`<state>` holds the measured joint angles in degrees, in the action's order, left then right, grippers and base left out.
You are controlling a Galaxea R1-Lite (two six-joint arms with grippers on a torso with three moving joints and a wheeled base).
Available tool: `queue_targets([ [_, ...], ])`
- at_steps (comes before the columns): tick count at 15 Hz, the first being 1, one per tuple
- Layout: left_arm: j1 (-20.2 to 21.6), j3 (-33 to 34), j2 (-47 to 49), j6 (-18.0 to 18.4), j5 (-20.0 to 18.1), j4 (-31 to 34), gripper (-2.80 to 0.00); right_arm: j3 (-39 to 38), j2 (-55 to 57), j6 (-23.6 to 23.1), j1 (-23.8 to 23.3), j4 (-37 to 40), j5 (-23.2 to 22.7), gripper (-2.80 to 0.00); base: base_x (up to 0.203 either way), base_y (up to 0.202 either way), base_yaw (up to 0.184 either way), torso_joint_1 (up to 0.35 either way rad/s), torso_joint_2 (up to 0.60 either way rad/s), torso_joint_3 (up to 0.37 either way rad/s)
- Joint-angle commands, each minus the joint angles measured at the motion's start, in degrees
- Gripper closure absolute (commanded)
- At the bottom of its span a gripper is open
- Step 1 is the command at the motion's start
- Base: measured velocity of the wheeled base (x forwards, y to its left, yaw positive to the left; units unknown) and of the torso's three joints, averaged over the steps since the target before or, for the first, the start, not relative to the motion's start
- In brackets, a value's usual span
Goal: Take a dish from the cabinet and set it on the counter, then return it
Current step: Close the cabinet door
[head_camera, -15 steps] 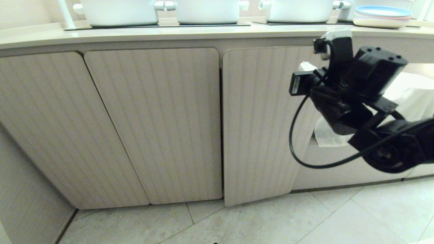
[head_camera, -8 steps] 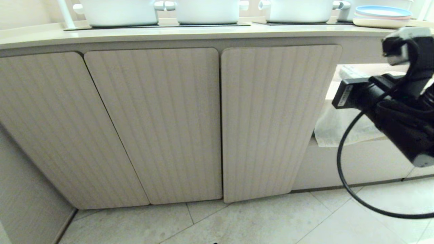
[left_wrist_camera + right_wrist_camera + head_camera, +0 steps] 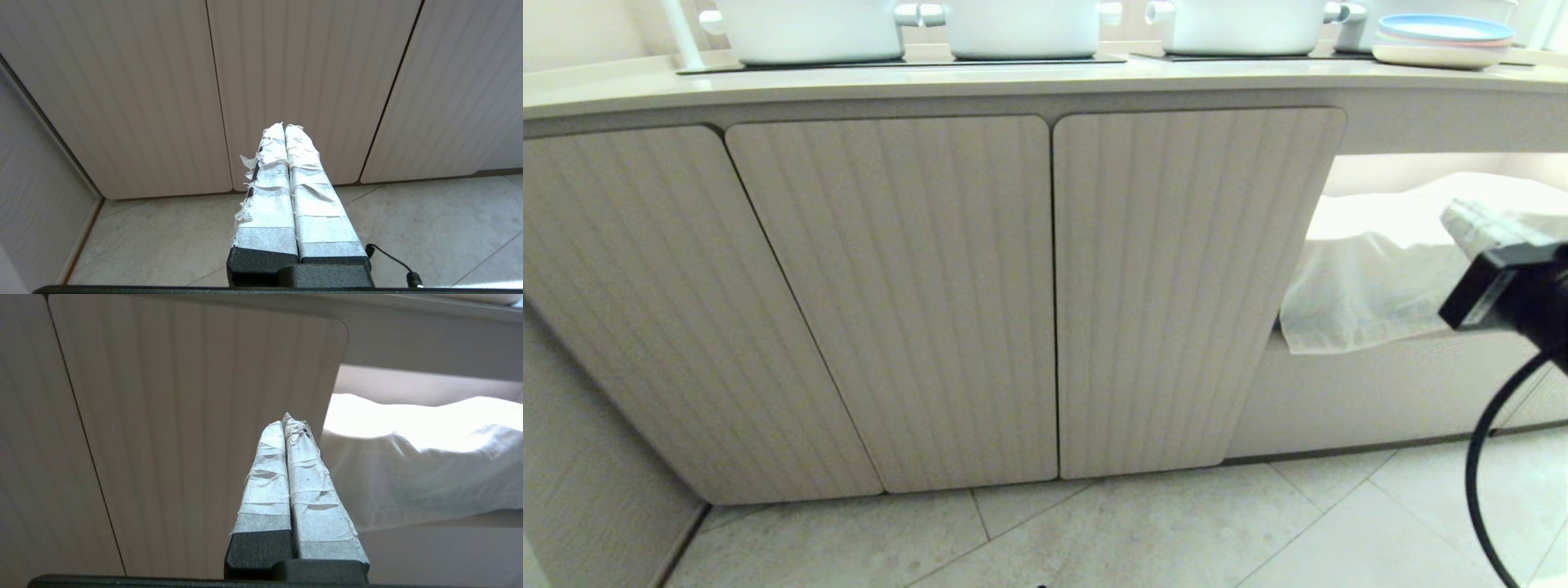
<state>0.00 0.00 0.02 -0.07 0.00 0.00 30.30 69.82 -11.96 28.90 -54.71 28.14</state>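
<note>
Pale floor tiles [image 3: 1143, 531] ran up to the cabinet [image 3: 890, 302], and every fluted door sat flush. That was the change: the right-hand door [image 3: 1176, 294], ajar a second before, had swung shut, and the right arm had drawn away to the right edge of the head view. The right gripper [image 3: 288, 428] showed its taped fingers [image 3: 265, 477] pressed together on nothing, pointed at the closed door's edge beside a white cloth [image 3: 1372, 278] draped in the open bay. Parked low, the left gripper [image 3: 284, 128] was likewise closed and empty, facing the door bottoms. No dish showed anywhere; on the counter [image 3: 1013, 82] stood only white pots [image 3: 1021, 28] and stacked plates [image 3: 1441, 41], so it looked back inside. By my reading the task was all but finished.
</note>
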Motion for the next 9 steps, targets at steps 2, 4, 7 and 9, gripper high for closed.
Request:
queue_targets([
  [2, 0.0, 0.0, 0.0, 0.0, 0.0, 0.0, 0.0, -7.5, -5.3, 0.0, 0.0, -0.3, 0.2, 0.0, 0.0, 0.0, 0.0, 0.0, 0.0, 0.0],
  [4, 0.0, 0.0, 0.0, 0.0, 0.1, 0.0, 0.0, -13.8, -9.0, 0.1, -0.1, -0.1, -0.2, 0.0, 0.0, 0.0, 0.0, 0.0, 0.0, 0.0],
  [7, 0.0, 0.0, 0.0, 0.0, 0.0, 0.0, 0.0, -21.5, -12.4, 0.2, -0.7, -0.6, -0.5, 0.0, 0.0, 0.0, 0.0, 0.0, 0.0, 0.0],
  [9, 0.0, 0.0, 0.0, 0.0, 0.0, 0.0, 0.0, -24.9, -14.5, 0.2, -3.9, -0.7, -2.3, 0.0, 0.0, 0.0, 0.0, 0.0, 0.0, 0.0],
])
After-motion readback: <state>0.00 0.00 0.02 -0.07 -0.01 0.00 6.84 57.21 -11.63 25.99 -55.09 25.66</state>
